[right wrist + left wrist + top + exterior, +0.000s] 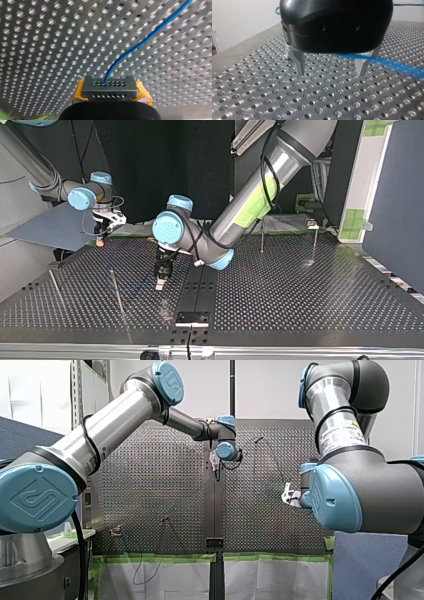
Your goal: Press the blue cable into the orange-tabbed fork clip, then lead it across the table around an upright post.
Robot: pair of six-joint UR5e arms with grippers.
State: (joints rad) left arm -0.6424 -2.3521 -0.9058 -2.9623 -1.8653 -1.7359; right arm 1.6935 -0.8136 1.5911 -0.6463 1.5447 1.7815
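**Left arm.** My left gripper point(330, 73), black with bare metal fingers point(299, 63), stands upright over the perforated metal table point(287, 100). In the top view it is near the table's middle, just beside the dark centre strip point(200, 285). Its fingers are spread wide, with the tips at or just above the surface; contact cannot be confirmed. The thin blue cable point(387, 62) comes out from under the gripper body, crosses one finger and runs away over the table. Nothing is pinched, and whether the cable touches that finger cannot be told.

**Right arm.** In the top view my right gripper point(110, 96) is at the table's far edge, towards that view's far-left corner and well apart from the left gripper. Its yellow pads point(79, 92) are pressed in against a grey block with rows of small holes point(110, 86). They grip the block, not the cable, which leaves the block's middle and curves away over the table.

**Posts.** A slim upright metal post point(116, 290) stands near my left gripper. A second post point(262, 236) stands near the far edge, across the centre strip.
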